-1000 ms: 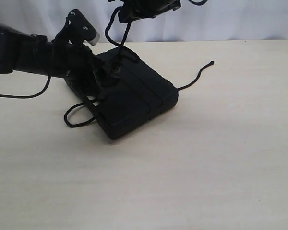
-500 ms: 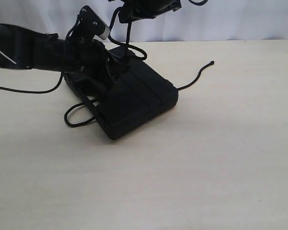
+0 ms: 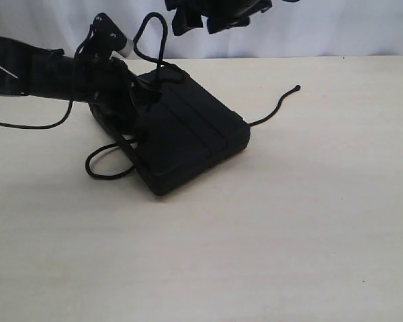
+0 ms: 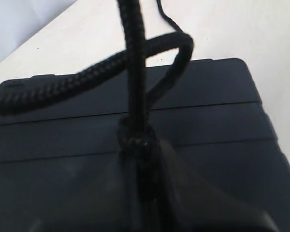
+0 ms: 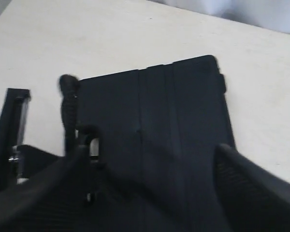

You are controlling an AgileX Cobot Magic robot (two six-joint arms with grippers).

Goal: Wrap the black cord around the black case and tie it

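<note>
While the black case (image 3: 188,137) rests on the table (image 3: 309,201), the black cord (image 4: 133,72) is pinched by the left gripper (image 3: 144,94) over its lid. The right gripper (image 3: 201,23) is held above, jaws parted, clear of the cord.

The left arm (image 3: 40,70) is bulky matte black; behind the left pincer (image 3: 142,94) sit a silver-white cap (image 3: 125,47) and a thin slack black cable (image 3: 27,125). The right pincer (image 3: 200,23) is black, blocky, fingers (image 5: 246,188) finely textured.

right gripper (image 3: 207,21): cut by top edge | black cord (image 3: 107,171): partly hidden by black case (image 3: 188,134) | left gripper (image 4: 144,169): blurred
</note>
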